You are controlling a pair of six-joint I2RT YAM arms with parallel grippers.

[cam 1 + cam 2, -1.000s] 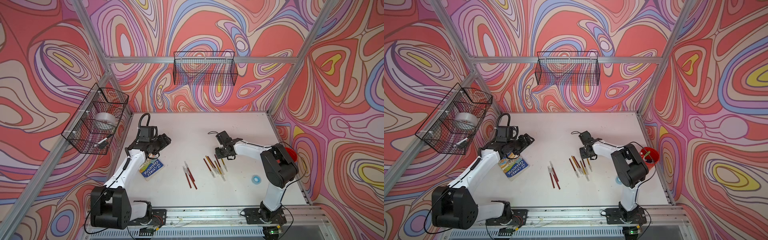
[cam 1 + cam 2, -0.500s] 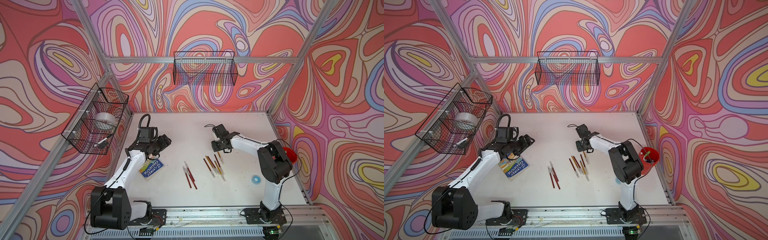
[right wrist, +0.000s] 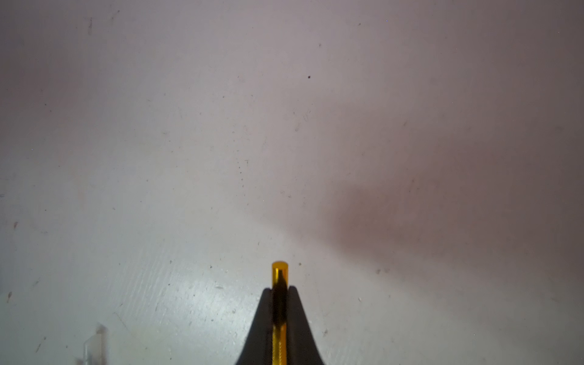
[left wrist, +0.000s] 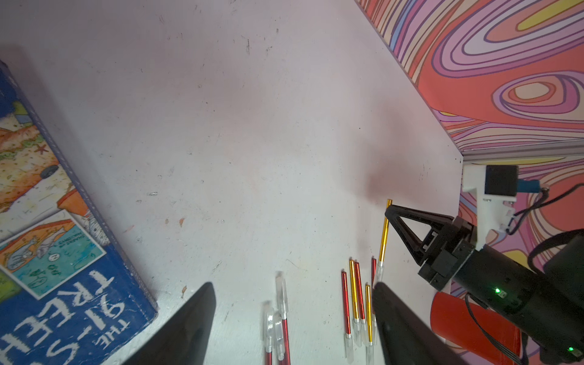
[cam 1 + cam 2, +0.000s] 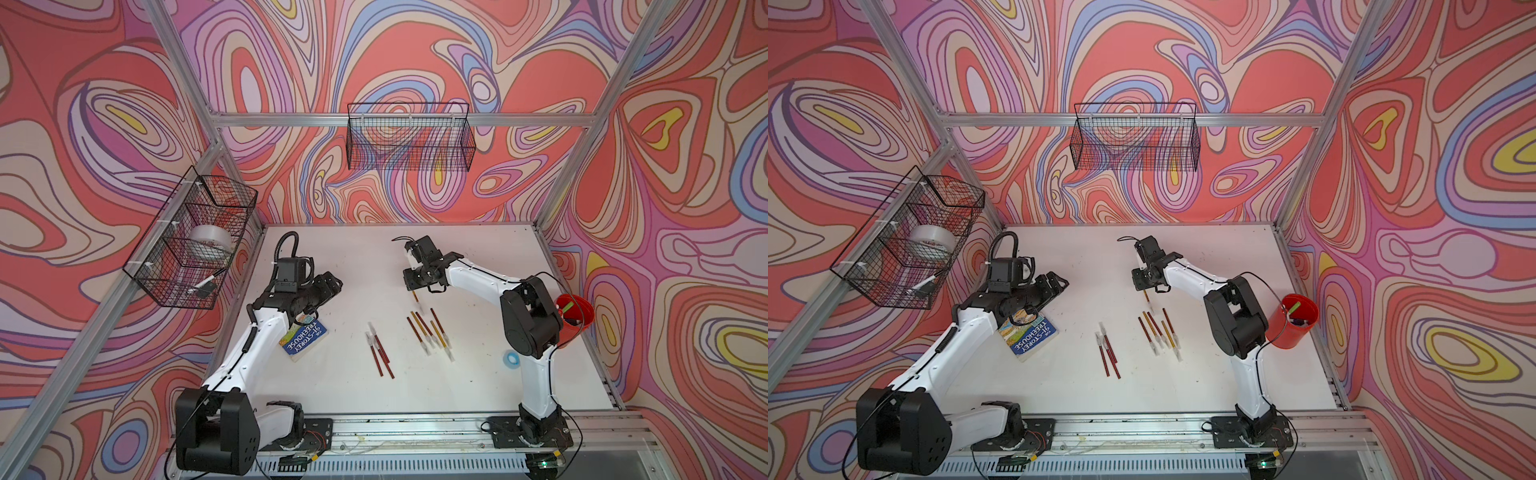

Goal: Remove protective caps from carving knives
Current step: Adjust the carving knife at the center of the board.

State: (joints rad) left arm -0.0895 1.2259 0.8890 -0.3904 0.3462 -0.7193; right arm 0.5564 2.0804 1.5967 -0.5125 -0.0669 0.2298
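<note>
My right gripper point(image 5: 412, 287) is shut on a yellow carving knife point(image 4: 384, 235) near its handle end point(image 3: 279, 274), holding it above the table. Its translucent protective cap point(image 4: 379, 272) is still on the lower tip. Three red carving knives point(image 5: 380, 353) with caps point(image 4: 280, 298) lie at the table's middle. Several more red and yellow capped knives point(image 5: 430, 330) lie just right of them. My left gripper point(image 5: 331, 283) is open and empty, hovering left of the knives beyond the book; its dark fingers point(image 4: 192, 319) frame the three red knives in the left wrist view.
A blue book point(image 5: 302, 338) lies under my left arm. A red cup point(image 5: 575, 316) stands at the right edge and a blue tape ring point(image 5: 510, 358) lies near it. Wire baskets hang on the back wall point(image 5: 409, 139) and left wall point(image 5: 195, 241).
My right gripper has carried the yellow knife up, left and toward the back, away from the group on the table. The left arm has moved only slightly.
</note>
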